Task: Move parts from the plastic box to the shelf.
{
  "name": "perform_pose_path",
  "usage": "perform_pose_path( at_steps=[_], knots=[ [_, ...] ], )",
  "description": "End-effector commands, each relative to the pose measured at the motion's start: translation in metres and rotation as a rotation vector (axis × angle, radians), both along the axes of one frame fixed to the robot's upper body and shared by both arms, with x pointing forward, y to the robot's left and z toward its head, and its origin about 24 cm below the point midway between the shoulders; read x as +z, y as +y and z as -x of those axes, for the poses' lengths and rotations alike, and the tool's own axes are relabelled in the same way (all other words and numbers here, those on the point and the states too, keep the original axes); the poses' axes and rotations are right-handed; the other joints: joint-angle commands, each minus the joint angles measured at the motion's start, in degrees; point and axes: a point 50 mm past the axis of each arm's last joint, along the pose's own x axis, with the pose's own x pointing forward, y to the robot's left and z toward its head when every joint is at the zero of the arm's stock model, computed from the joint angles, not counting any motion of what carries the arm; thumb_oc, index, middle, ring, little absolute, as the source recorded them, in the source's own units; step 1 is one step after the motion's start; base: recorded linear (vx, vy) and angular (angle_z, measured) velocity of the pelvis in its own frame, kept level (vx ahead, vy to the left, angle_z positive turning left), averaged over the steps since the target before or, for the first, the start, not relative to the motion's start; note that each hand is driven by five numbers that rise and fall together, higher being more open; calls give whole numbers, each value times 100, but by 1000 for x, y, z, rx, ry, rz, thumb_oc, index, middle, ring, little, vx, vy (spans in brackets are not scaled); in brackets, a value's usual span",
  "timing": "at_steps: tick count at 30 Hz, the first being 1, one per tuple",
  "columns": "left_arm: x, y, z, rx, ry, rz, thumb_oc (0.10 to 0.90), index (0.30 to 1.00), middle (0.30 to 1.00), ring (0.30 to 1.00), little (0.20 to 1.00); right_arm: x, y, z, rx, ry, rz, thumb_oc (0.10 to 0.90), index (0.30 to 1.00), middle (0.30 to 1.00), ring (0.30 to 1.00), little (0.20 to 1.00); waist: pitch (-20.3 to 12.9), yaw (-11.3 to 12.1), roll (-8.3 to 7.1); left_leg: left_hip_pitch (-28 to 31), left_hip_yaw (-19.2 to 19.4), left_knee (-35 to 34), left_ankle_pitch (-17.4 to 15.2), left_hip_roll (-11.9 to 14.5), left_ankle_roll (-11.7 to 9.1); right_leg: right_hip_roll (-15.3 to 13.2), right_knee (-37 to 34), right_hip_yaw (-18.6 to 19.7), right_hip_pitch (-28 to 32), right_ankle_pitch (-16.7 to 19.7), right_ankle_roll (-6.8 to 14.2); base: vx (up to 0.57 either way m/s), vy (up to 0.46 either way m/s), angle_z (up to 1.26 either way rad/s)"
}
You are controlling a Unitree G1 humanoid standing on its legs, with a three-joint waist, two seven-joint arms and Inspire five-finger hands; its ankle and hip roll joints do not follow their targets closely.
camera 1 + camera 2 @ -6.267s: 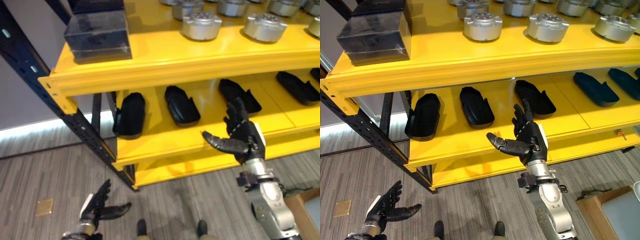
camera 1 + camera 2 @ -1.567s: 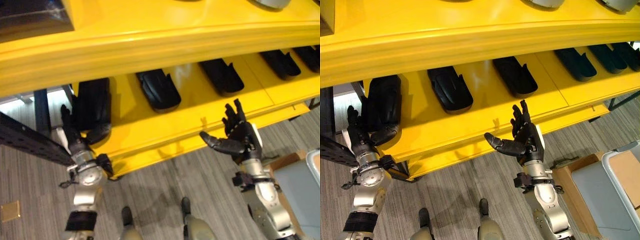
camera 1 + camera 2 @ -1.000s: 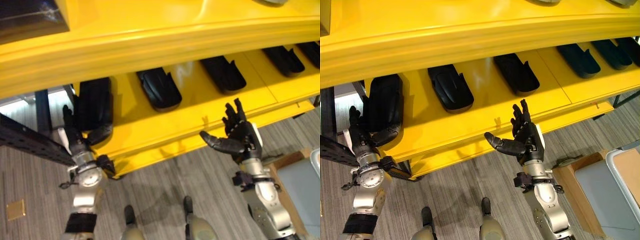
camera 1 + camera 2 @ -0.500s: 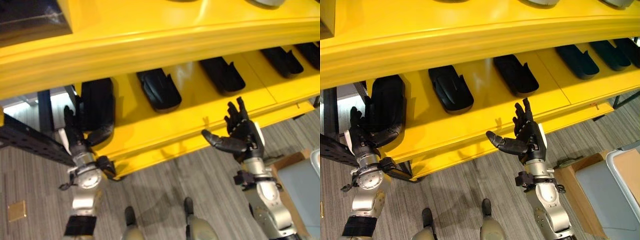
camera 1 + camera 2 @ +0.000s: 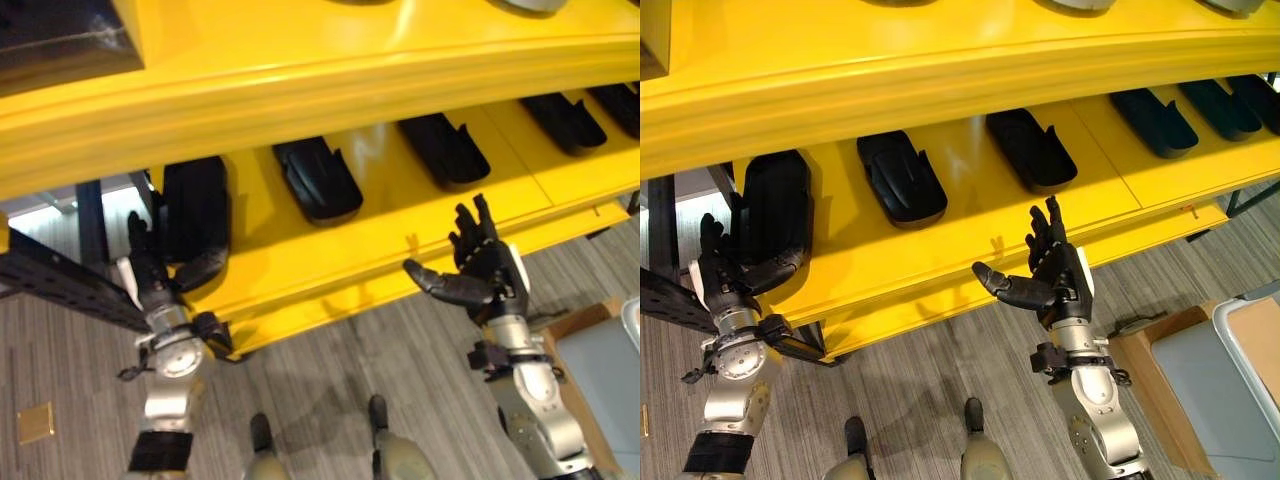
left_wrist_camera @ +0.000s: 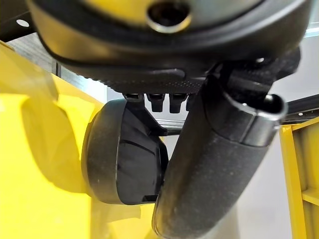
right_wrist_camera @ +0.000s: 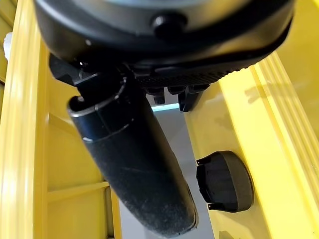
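Note:
The yellow shelf [image 5: 330,255] carries a row of several black moulded parts on its middle level. The leftmost black part [image 5: 195,210] lies at the shelf's left end. My left hand [image 5: 150,275] stands at that part's near end, fingers straight up beside it, and the thumb [image 6: 209,169] rests against the part [image 6: 124,164]. My right hand [image 5: 485,270] hovers open and empty in front of the shelf's front edge, palm turned left. Past its thumb [image 7: 134,159] another black part [image 7: 224,181] lies on the shelf.
The upper shelf level [image 5: 300,90] overhangs the black parts. A dark box [image 5: 60,40] stands on its left end. A dark steel upright [image 5: 60,285] runs past my left hand. A grey plastic box [image 5: 1210,390] sits on the floor at lower right.
My left hand came up from near the floor to the leftmost black part several seconds ago. In the last second both my hands stayed put.

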Motion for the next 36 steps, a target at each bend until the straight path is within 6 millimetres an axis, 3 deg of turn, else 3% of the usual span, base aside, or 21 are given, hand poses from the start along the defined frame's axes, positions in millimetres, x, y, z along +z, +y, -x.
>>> perform_pose_path(
  at_steps=[1,20,36],
  knots=[
    [57,4,-9,-2,-256,-70,900,1000,1000,1000,1000,66,-4,6,-15,-354,8,900,1000,1000,1000,1000,-294,-70,51,488,136,-41,-318,-87,281,82,224,77,190,-210,-117,0,0,0],
    [56,-20,-18,-123,-254,-52,900,1000,1000,1000,1000,63,-6,7,-30,-343,1,900,1000,1000,1000,1000,-309,-113,75,521,132,-41,-337,-114,313,65,227,86,208,-199,-110,0,0,0],
    [53,-28,-21,-168,-247,-29,900,1000,1000,1000,1000,62,-8,9,-41,-339,10,900,1000,1000,1000,1000,-309,-136,83,545,135,-41,-330,-120,317,70,232,102,224,-187,-118,0,0,0]
  ],
)
